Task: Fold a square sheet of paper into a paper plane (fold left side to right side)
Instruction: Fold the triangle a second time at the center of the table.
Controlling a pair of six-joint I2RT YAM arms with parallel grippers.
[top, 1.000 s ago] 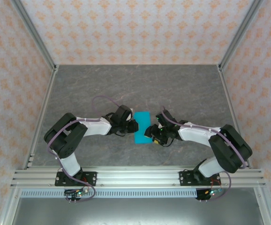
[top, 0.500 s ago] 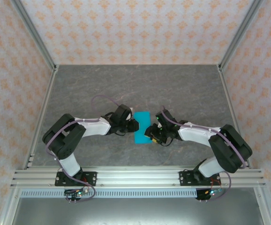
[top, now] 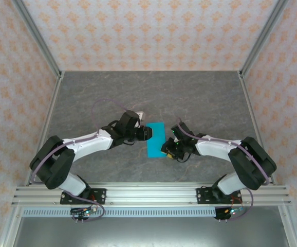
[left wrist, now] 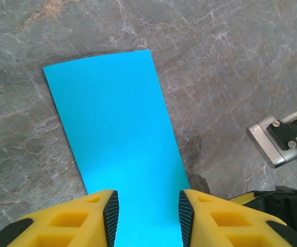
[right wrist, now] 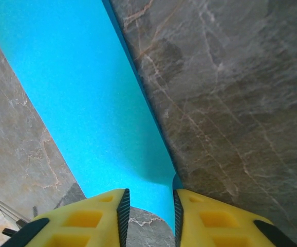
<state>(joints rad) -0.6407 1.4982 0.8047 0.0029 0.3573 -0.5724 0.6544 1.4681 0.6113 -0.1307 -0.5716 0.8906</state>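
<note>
The square sheet of paper [top: 155, 140] lies on the grey table as a narrow cyan-blue rectangle, folded in half, slightly tilted. My left gripper [top: 147, 133] reaches over its upper left edge; in the left wrist view the paper [left wrist: 112, 139] runs under the left gripper [left wrist: 148, 216], whose jaws stand apart above it. My right gripper [top: 165, 150] is at the sheet's lower right corner. In the right wrist view the paper [right wrist: 81, 98] curls up at that corner between the jaws of the right gripper [right wrist: 148, 211], which stand a narrow gap apart, the corner against the right-hand pad.
Grey marble-patterned tabletop [top: 200, 98] stretches free behind and beside the arms. Patterned walls with metal posts [top: 50, 67] close in three sides. An aluminium rail [top: 148, 194] carries both bases at the near edge. Part of the right arm's wrist [left wrist: 279, 144] is close to the left gripper.
The left arm has stretched out, lifting its gripper higher over the paper's left edge, and its jaws have opened. The right gripper's jaws have narrowed around the paper's corner. The paper lies as before.
</note>
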